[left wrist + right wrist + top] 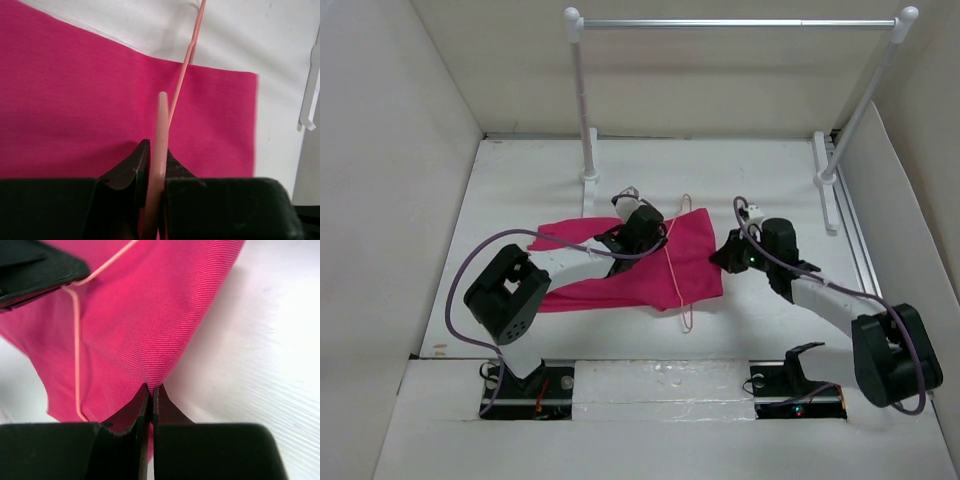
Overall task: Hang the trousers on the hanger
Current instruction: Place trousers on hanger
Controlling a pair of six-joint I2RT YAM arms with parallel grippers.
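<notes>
The white tabletop (520, 190) fills the top view. A silver rail (735, 23) on white posts spans its 12 o'clock edge. The trousers (695, 262) lie at the centre of the tabletop, well apart from the rail, with their length running from 9 o'clock to 3 o'clock. The left arm reaches over them from 8 o'clock.

The hanger (673, 275) is held up at the 3 o'clock end of the trousers. Its thin wire runs from 12 o'clock to 6 o'clock and sticks out past the cloth at both ends.

In the left wrist view, the left fingers (132, 167) are clamped on a pale pink bar of the hanger (180, 85), over the trousers (75, 100). In the right wrist view, the right fingers (167, 410) are pinched tight on a raised fold at the trousers' (150, 315) 3 o'clock edge. The hanger wire (76, 350) crosses the cloth at 10 o'clock from them.
</notes>
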